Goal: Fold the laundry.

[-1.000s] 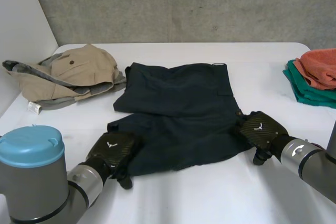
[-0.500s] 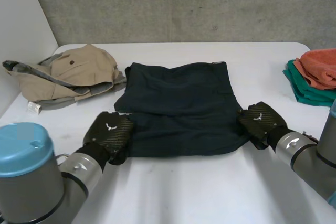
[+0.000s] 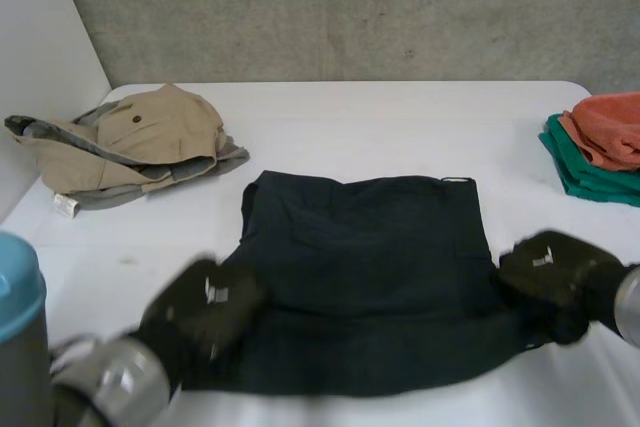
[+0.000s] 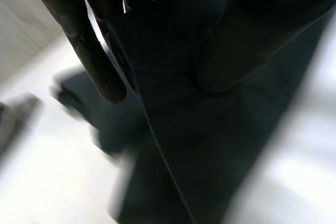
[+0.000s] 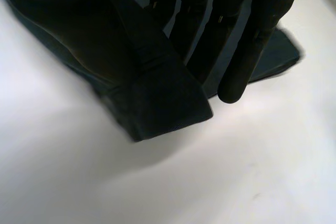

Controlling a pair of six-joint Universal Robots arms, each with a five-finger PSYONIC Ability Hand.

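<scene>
The dark navy cloth garment point(image 3: 370, 267) is partly lifted at the near middle of the white table point(image 3: 400, 117), the left hand point(image 3: 200, 307) and right hand point(image 3: 550, 282) each pinching a near corner between thumb and fingers, and it looks soft, limp and light, so corner holds probably suit it best.

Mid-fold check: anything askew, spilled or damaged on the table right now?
Nothing spilled or damaged. The dark garment is partly lifted, pinched at its left and right edges by the left robot hand and right robot hand. Only the beige garment at the far left stands out: a crumpled heap, not yet folded.
</scene>
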